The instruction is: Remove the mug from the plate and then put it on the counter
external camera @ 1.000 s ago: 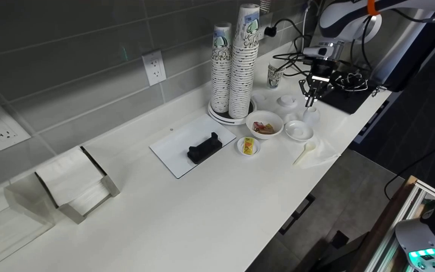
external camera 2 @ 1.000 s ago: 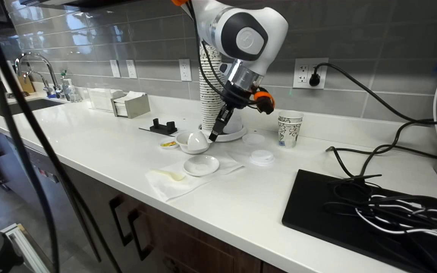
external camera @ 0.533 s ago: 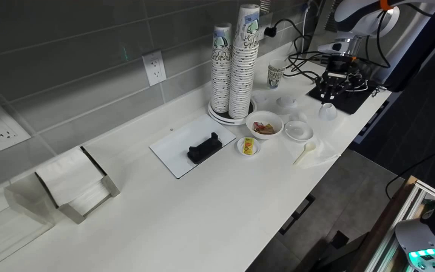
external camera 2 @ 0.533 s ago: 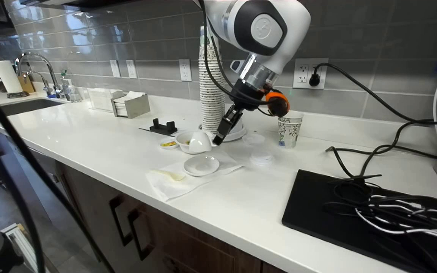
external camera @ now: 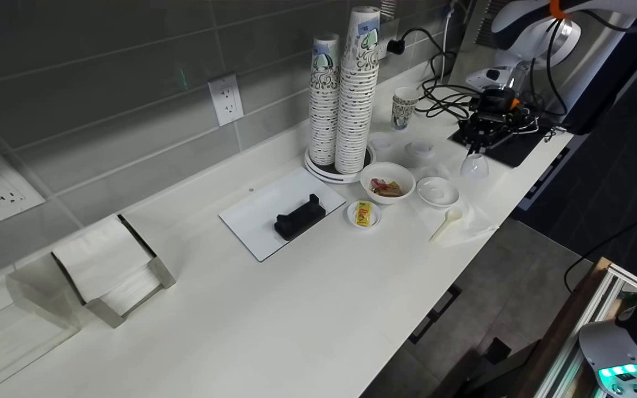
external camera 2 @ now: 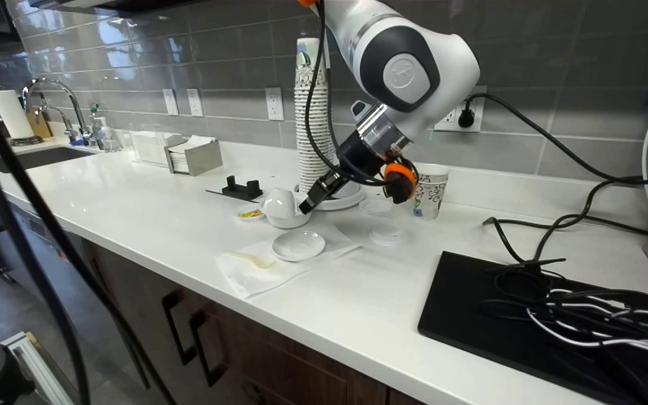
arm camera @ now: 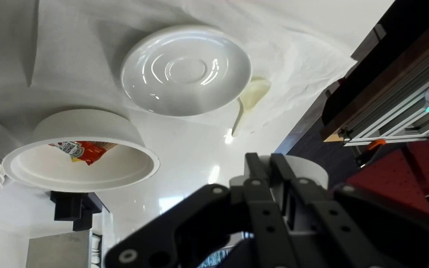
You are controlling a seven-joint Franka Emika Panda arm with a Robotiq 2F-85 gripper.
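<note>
The small white mug (external camera: 474, 166) hangs above the counter, held tilted by my gripper (external camera: 472, 149). In an exterior view, the mug (external camera 2: 279, 203) overlaps the white bowl in the picture, with the fingertips (external camera 2: 305, 207) at its handle side. In the wrist view, my two fingers (arm camera: 264, 159) are close together on the mug, whose white body (arm camera: 307, 169) shows partly behind them. The plate (external camera: 438, 192) is bare and lies on a napkin on the counter (external camera: 296, 309). The plate also shows in an exterior view (external camera 2: 298, 246) and in the wrist view (arm camera: 186, 70).
A white bowl with packets (arm camera: 80, 163), a small dish with a yellow packet (external camera: 364, 214) and a pale spoon (external camera: 447, 222) are near the plate. Tall cup stacks (external camera: 358, 110) stand by the wall. A black board with cables (external camera 2: 470, 315) lies at one end.
My gripper has carried the mug farther from the plate, toward the black board's side, then slightly back. The mug and wrist are tilted more now. The plate has not moved.
</note>
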